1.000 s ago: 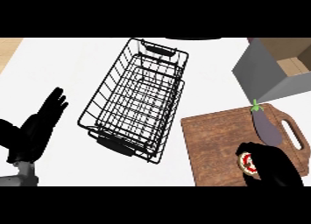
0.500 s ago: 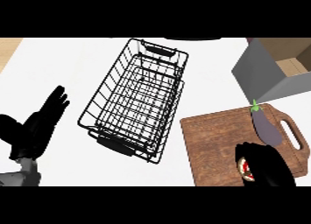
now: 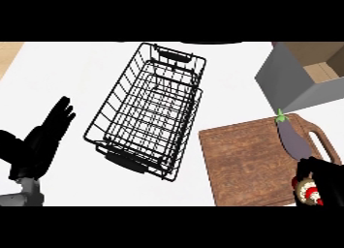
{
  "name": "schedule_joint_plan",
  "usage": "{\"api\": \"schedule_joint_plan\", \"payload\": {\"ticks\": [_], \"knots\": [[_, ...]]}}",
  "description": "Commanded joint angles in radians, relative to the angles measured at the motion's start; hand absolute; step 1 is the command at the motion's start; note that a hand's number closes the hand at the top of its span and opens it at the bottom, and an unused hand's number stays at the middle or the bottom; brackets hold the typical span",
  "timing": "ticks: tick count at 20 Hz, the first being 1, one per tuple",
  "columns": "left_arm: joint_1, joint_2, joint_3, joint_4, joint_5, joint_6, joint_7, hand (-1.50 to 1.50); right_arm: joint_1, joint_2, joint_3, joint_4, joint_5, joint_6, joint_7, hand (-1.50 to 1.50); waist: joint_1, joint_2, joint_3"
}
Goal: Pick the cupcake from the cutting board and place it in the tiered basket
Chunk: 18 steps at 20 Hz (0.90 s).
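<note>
The right hand [image 3: 330, 180] curls round the cupcake [image 3: 307, 190] at the cutting board's [image 3: 247, 162] near-right corner. Carrying it to the tiered basket [image 3: 149, 109] remains; the left hand [image 3: 37, 145] rests open.

The basket [image 3: 149, 109] in the middle is black wire. The cutting board [image 3: 249, 162] on the right is brown wood. On it lies a purple eggplant [image 3: 294, 139] with a green top. The cupcake [image 3: 308, 190] is red and white. Both hands [image 3: 35, 143] [image 3: 335, 181] are black. The counter [image 3: 60, 72] is white.

Black wire basket [image 3: 149, 111], wooden board [image 3: 253, 162]
</note>
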Motion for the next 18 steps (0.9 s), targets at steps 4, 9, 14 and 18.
{"api": "schedule_joint_plan", "payload": {"ticks": [4,9,14,18], "knots": [[0.026,0.003,0.012,-0.008,-0.002,0.0,-0.01,0.0,0.037,0.072,-0.11,-0.258,-0.245,-0.129,-0.094,1.5,-0.014,-0.007,0.0],[-0.015,-0.008,0.005,-0.031,-0.005,0.019,0.041,0.0,0.036,0.077,-0.137,-0.507,-0.357,-0.076,-0.061,1.5,-0.007,-0.002,0.0],[-0.059,-0.004,0.015,0.034,-0.019,0.009,0.035,0.0,-0.09,0.061,-0.111,-0.638,-0.39,0.103,0.131,1.5,0.01,0.004,-0.001],[-0.027,-0.019,0.006,0.056,-0.021,-0.017,-0.029,0.0,-0.217,0.093,0.006,-0.689,-0.337,0.198,0.304,1.5,0.011,0.003,-0.002]]}}
